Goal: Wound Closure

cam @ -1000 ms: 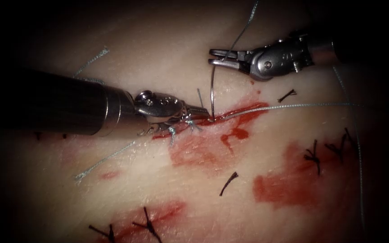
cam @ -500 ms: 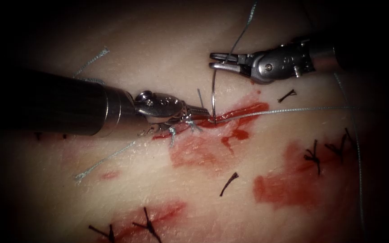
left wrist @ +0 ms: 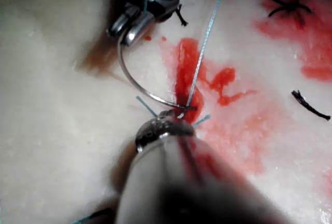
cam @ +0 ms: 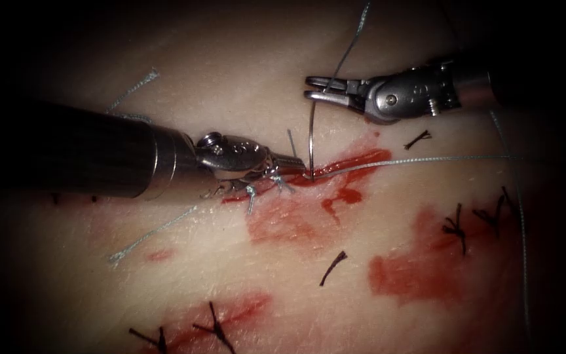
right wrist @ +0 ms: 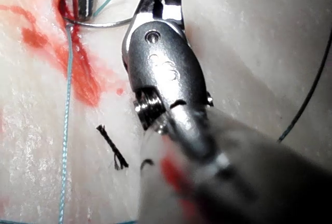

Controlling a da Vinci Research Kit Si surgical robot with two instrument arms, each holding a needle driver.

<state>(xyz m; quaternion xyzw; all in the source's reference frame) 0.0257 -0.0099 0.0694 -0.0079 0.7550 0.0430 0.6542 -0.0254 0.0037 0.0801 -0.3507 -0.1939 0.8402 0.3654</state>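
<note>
My right tool clamps the needle at its far end; the arc runs near, into the cut (other end buried). Left tool touches there, jaws together.

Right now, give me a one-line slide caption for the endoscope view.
Right tool holds the needle near one end, other end at the cut; left tool rests there; thread trails right.

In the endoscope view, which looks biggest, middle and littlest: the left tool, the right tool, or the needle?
1. Left tool: biggest, though it may just be nearer the camera; its jaws rest by the needle's end at the cut.
2. Right tool: middle, holding the needle's other end.
3. Needle: littlest, a thin curved wire.
</note>
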